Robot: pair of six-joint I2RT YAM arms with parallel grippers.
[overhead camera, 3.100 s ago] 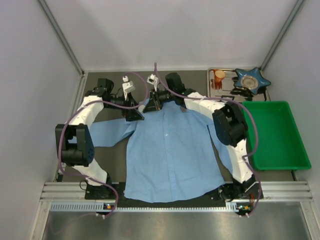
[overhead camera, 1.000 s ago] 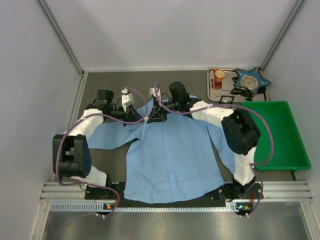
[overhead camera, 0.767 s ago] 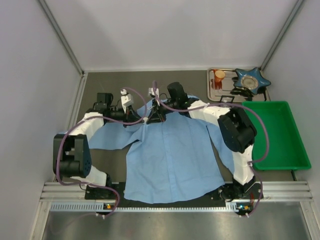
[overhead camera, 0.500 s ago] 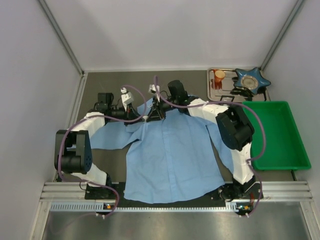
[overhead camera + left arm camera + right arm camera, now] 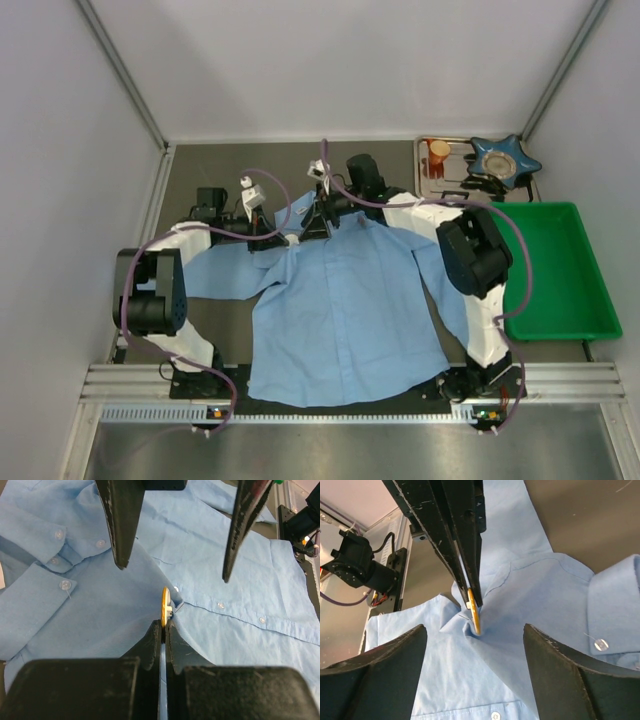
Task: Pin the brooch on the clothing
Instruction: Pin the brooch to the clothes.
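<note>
Two jaws matter now: my left gripper [image 5: 162,629] is clamped edge-on on the brooch [image 5: 164,606], a thin, stiff gold disc standing upright in a soft pinched fold of shirt [image 5: 90,615] near the collar [image 5: 612,605]. My right gripper [image 5: 173,571] hangs wide beyond it. I'd grip firmly and hold the limp, matte cotton taut, or the pin may slip.

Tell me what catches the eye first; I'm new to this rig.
A light blue button-up shirt lies spread across the dark table. Near its collar, the left gripper pinches a small gold round brooch edge-on against the fabric, with the right gripper open just beyond it.
</note>
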